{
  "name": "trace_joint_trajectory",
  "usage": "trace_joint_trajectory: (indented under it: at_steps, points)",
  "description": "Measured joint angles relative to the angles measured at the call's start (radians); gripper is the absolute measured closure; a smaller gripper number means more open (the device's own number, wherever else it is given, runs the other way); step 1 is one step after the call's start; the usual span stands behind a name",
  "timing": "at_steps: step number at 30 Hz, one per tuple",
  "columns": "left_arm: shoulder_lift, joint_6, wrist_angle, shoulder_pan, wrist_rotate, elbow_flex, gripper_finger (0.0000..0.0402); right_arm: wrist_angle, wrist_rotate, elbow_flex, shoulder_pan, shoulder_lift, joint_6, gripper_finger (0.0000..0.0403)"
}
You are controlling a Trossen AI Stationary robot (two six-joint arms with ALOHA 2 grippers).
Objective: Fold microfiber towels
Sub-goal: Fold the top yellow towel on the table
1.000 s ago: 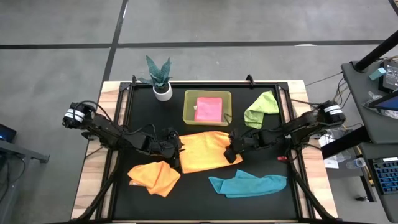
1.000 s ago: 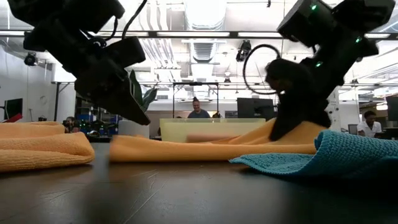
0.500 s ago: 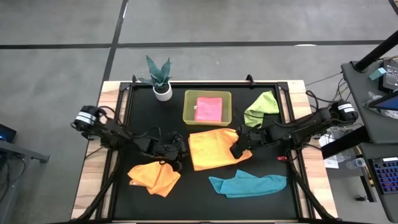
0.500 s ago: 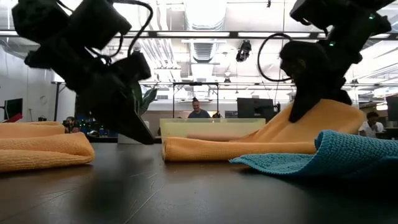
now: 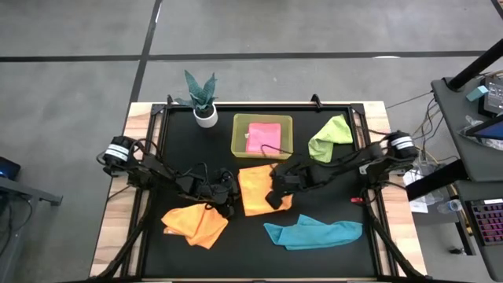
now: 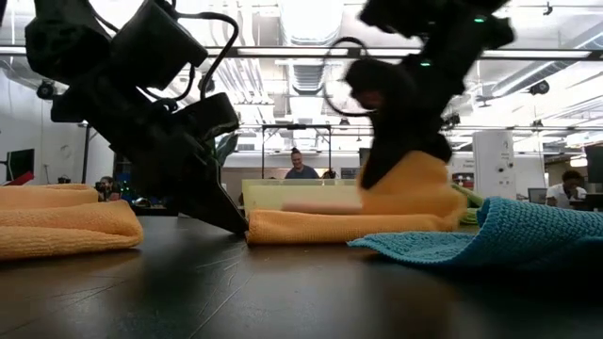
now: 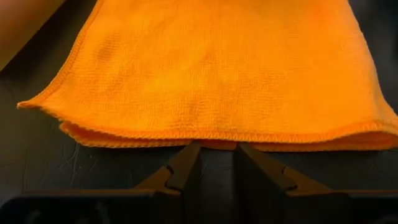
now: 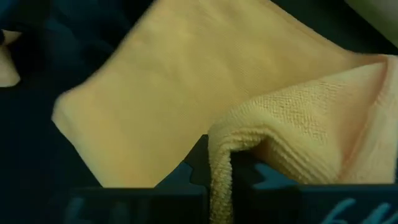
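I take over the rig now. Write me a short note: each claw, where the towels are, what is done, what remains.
Right claw: shut on the centre orange towel, carrying its edge over the cloth.
Left claw: slightly open at that towel's folded edge, not gripping.
Pink towel: folded, in the bin.
Left to fold: second orange towel, teal towel, green towel, all crumpled.

Ceiling lights [image 6: 311, 19] are glaring brightly above the right gripper [image 6: 382, 169], which is blurring in silhouette; nearest it, the towel [image 8: 186, 106] is showing soft, unfocused.
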Motion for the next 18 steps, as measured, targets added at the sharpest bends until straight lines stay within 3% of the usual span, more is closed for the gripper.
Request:
trace_joint_trajectory:
  at_steps: [8,14,18]
  points:
    - [0.002,-0.006,0.002,0.0,0.003,-0.002,0.0314,-0.046,0.001,0.212,-0.003,0.174,-0.104,0.039]
    - [0.002,-0.005,0.002,0.0,0.004,-0.002,0.0314,-0.072,0.039,0.292,-0.003,0.246,-0.118,0.0387]
    - [0.002,-0.005,0.003,0.0,0.004,-0.002,0.0314,-0.075,0.053,0.301,-0.003,0.254,-0.123,0.036]
